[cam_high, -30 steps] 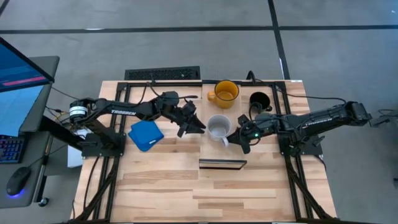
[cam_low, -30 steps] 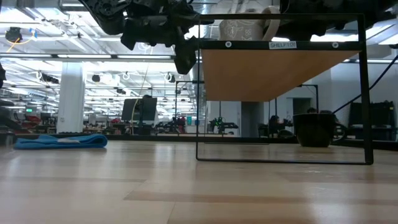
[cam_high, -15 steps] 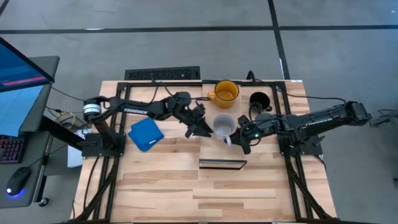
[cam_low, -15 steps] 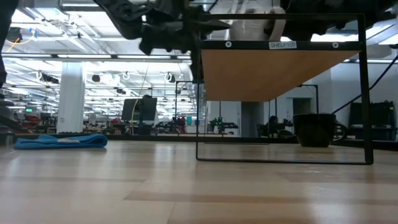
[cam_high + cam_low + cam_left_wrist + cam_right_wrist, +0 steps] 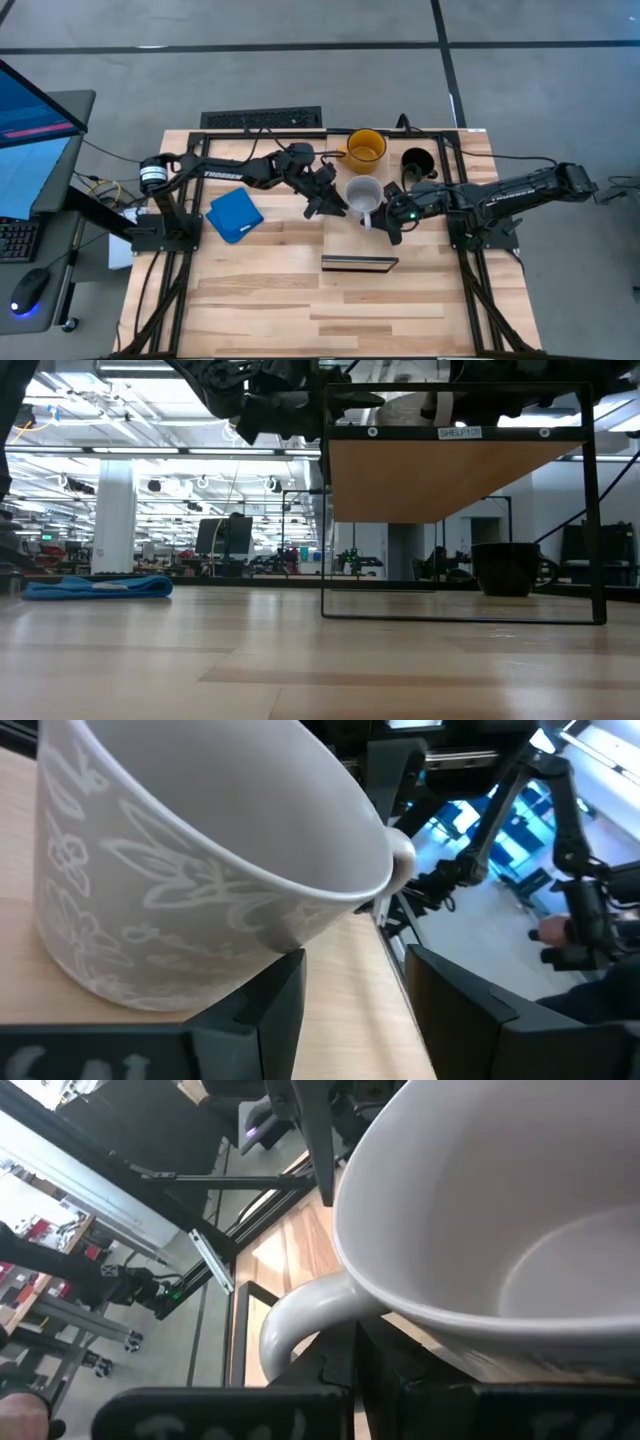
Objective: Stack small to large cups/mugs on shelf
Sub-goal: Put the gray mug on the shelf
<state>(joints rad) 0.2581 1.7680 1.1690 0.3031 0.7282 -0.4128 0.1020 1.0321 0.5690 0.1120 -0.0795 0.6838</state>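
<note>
A white patterned mug point(image 5: 363, 195) point(image 5: 190, 860) stands upright on the shelf point(image 5: 450, 470) point(image 5: 345, 240). My left gripper point(image 5: 333, 207) point(image 5: 290, 405) is open at the mug's left side. My right gripper point(image 5: 388, 224) is shut at the mug's handle point(image 5: 371, 222) point(image 5: 300, 1315), on its right near side. A yellow mug point(image 5: 365, 148) stands farther back. A black mug point(image 5: 418, 160) point(image 5: 505, 568) rests on the table beyond the shelf. My left gripper meets the white mug's outer wall low on its left side point(image 5: 250, 975) with one open finger point(image 5: 265, 1010). It comes nearly level from the table's left. The mug stands upright on the shelf. My right gripper's shut fingertips point(image 5: 365, 1365) stand at the handle's lower end point(image 5: 335, 1325). Whether they touch it, I cannot tell.
A flat blue square object point(image 5: 235, 215) point(image 5: 97, 587) lies on the table left of the shelf. A black keyboard point(image 5: 262, 118) sits at the far edge. The near half of the table point(image 5: 330, 310) is bare planks.
My left gripper has moved toward the table's right edge up to the white mug. The mug has slid right and slightly farther back on the shelf, its handle coming nearer my right gripper. The shelf itself has shifted a little to the right.
</note>
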